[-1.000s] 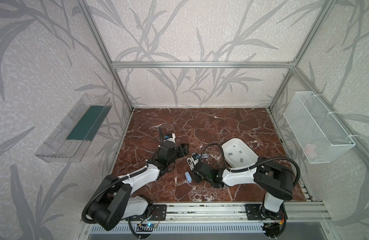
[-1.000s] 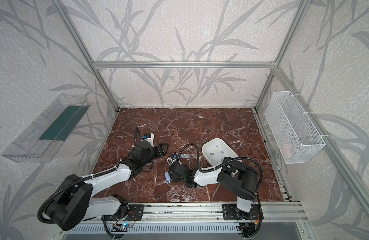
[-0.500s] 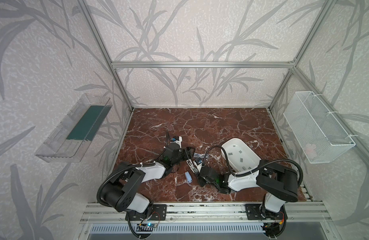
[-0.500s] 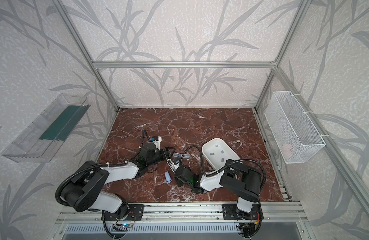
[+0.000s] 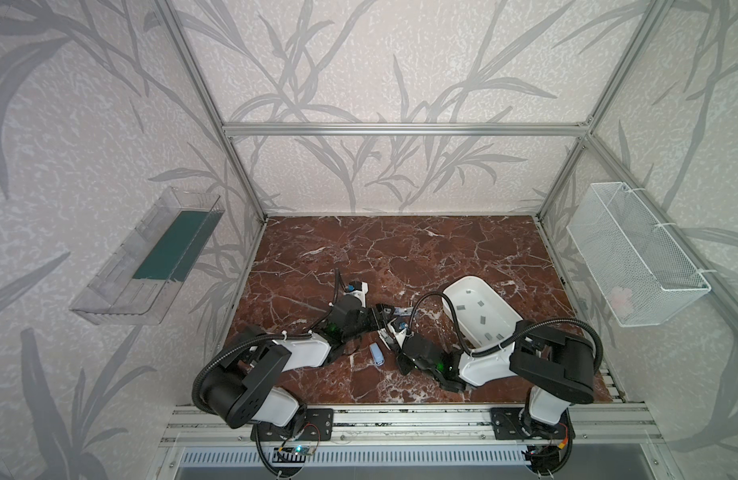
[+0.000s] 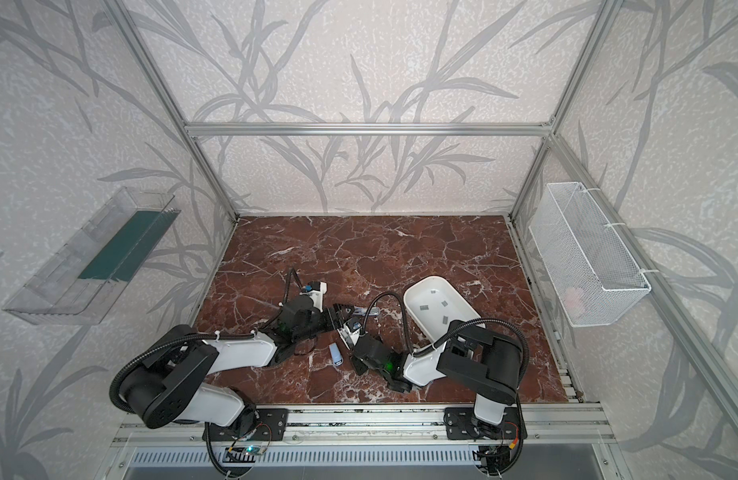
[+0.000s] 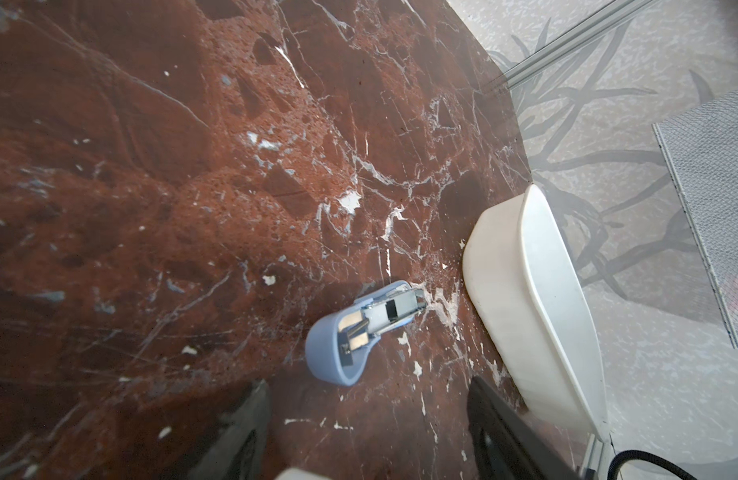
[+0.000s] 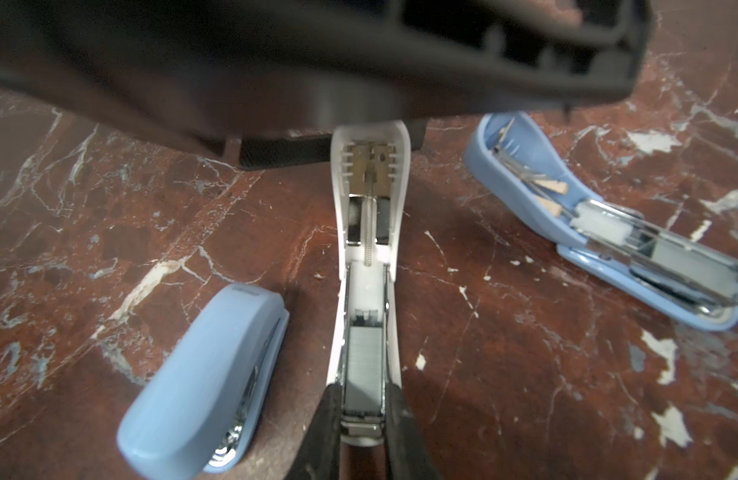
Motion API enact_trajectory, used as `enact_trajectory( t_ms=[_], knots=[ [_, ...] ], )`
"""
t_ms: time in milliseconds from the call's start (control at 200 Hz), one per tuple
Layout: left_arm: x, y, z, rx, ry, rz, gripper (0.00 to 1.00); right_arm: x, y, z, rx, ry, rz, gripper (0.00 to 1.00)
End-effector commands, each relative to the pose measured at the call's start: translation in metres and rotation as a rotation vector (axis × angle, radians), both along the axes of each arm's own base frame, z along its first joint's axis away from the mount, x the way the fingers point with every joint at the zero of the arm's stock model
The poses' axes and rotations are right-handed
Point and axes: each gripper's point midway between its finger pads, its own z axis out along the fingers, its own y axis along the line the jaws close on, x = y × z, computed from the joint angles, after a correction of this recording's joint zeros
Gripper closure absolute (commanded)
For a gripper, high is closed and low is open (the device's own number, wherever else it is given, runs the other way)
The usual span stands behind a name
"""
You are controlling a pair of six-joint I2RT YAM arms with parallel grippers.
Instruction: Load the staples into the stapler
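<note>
A white stapler (image 8: 366,232) lies opened flat on the marble, with a grey strip of staples (image 8: 364,365) in its channel. My right gripper (image 8: 363,392) is shut on its front end, one black finger on each side. In both top views this stapler (image 5: 386,336) sits between the two grippers. My left gripper (image 7: 367,386) is open with nothing between its fingers, and it hovers just short of an opened blue stapler (image 7: 346,332). In a top view the left gripper (image 5: 380,320) is close above the white stapler's rear. Several loose staples (image 5: 481,319) lie in the white tray (image 5: 450,291).
A closed blue stapler (image 8: 205,374) lies beside the white one, also seen in both top views (image 6: 336,354). The opened blue stapler (image 8: 608,232) holds a staple strip. The white tray (image 7: 537,299) stands close to the right. A clear bin (image 5: 151,257) and a wire basket (image 5: 633,257) hang on the side walls.
My left gripper has swung right toward the middle, close to the white stapler. My right gripper's fingers have closed in on the stapler's front end.
</note>
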Motion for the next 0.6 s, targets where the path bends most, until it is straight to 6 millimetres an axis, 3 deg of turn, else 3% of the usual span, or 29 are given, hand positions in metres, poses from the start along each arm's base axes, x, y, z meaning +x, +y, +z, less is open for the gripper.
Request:
enact_trajectory(
  t_ms=[0,315,595],
  knots=[
    [-0.003,-0.007,0.015,-0.05,-0.034,-0.021,0.24,-0.002,-0.003,-0.008,-0.013,-0.004,-0.002,0.82],
    [-0.021,-0.038,0.029,-0.169,-0.106,-0.153,0.26,0.001,-0.009,-0.012,-0.012,-0.024,-0.024,0.82],
    [-0.041,-0.055,0.023,-0.17,-0.171,-0.262,0.29,0.002,-0.007,-0.009,0.014,-0.04,-0.025,0.83]
  ],
)
